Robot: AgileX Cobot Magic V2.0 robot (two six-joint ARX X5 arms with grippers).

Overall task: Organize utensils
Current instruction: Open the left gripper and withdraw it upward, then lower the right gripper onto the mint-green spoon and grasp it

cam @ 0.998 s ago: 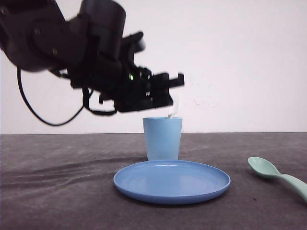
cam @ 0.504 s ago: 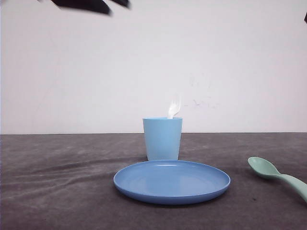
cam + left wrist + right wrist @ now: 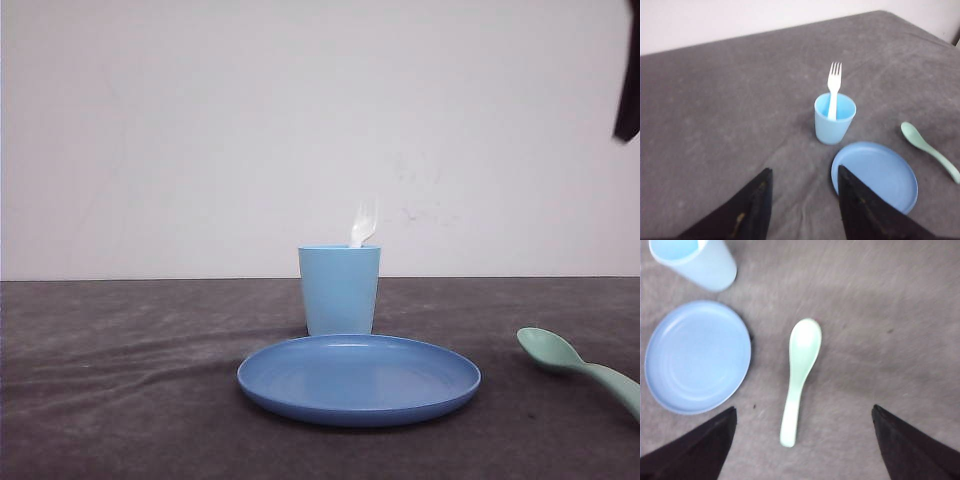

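Observation:
The white fork [image 3: 363, 223] [image 3: 833, 90] stands tines up inside the light blue cup [image 3: 339, 290] [image 3: 834, 118] [image 3: 695, 260]. A mint-green spoon [image 3: 585, 368] [image 3: 929, 148] [image 3: 799, 375] lies flat on the cloth to the right of the blue plate [image 3: 358, 378] [image 3: 875, 174] [image 3: 696, 356]. High above the cloth, my left gripper [image 3: 804, 172] is open and holds nothing. My right gripper [image 3: 804, 410] hangs open and wide above the spoon's handle end, well clear of it. A dark piece of the right arm [image 3: 628, 80] shows at the upper right edge of the front view.
Wrinkled dark grey cloth [image 3: 120, 400] covers the table, with a white wall [image 3: 200, 130] behind it. The cup stands just behind the plate. Bare cloth lies to the left of the plate and around the spoon.
The left arm, which was beside the cup a second ago, has risen out of the front view, leaving the fork standing in the cup. A bit of the right arm has come in at upper right.

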